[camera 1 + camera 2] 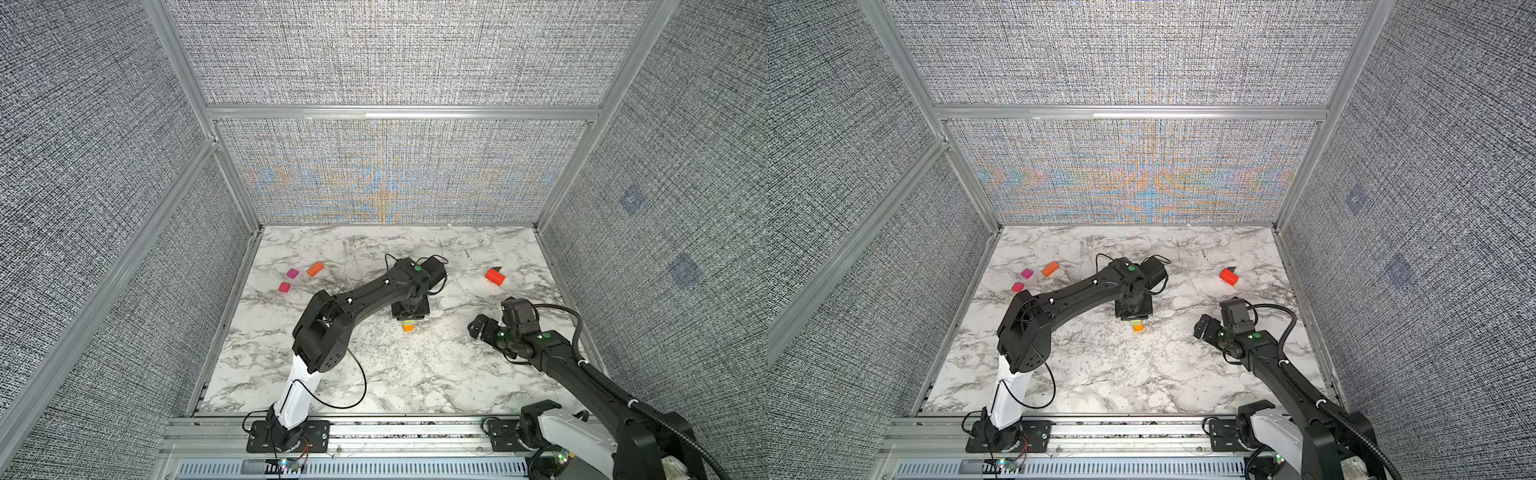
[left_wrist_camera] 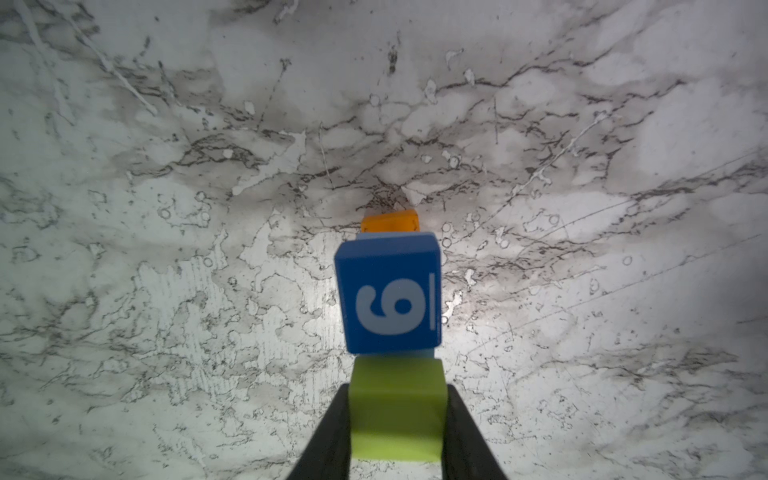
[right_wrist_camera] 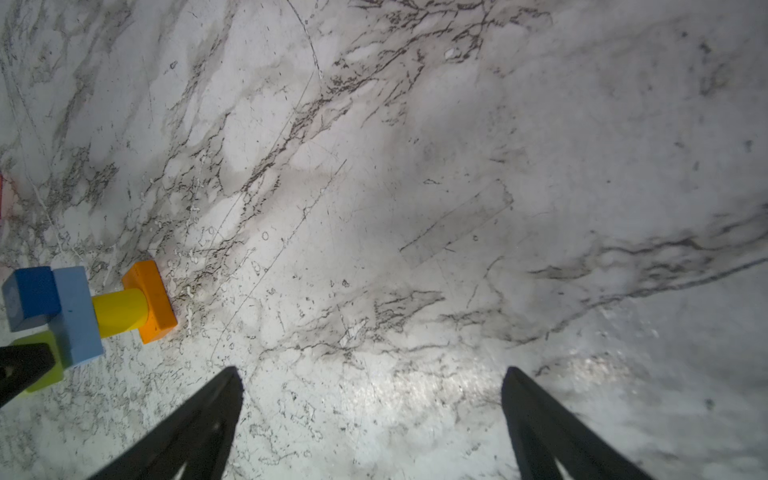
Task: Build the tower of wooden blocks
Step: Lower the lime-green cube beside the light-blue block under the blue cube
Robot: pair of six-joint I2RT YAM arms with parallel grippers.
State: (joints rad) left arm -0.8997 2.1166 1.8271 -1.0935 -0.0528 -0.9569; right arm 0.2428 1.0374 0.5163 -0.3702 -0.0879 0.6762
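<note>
On the marble table point(image 1: 415, 374), the left gripper point(image 2: 397, 388) pinches a yellow-green block point(image 2: 397, 419) at the top of the wood block tower point(image 3: 75, 316), beside a dark blue numbered block point(image 2: 388, 297) on the light blue slab point(image 3: 79, 328) (from above, the arm hides nearly everything except the orange base point(image 1: 409, 328)); whether the block rests on the slab is unclear. At 3 o'clock from the tower, the right gripper point(image 3: 370, 370) hangs with its fingers spread wide and empty. Magenta blocks point(image 1: 292, 273) and an orange block point(image 1: 315, 269) lie at 10 o'clock, and a red-orange slab point(image 1: 495, 277) at 2 o'clock has a dark sliver behind it too small to identify.
</note>
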